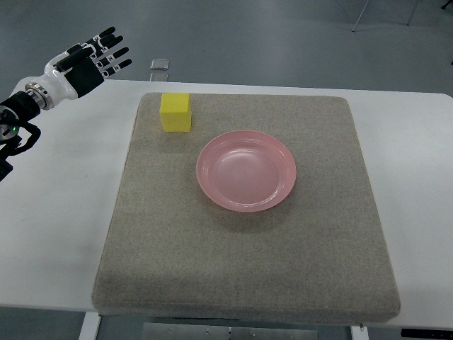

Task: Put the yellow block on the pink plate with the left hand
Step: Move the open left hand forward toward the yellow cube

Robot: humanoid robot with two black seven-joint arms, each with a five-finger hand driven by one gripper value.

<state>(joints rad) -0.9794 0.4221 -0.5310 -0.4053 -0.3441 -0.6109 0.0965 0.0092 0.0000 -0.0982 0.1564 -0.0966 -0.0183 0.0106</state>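
Top view: left hand (90,60) hangs above the far-left corner of the white tabletop (56,212), fingers spread, holding nothing. Yellow block (175,112) sits on the grey mat (248,262), at about 4 o'clock from the hand, well apart. Pink plate (246,171) lies empty mid-mat, 4 o'clock of the block, near but not touching.

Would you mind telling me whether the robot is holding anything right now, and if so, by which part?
Nothing is held. The left hand is open, its fingers spread, away from the yellow block on the mat.
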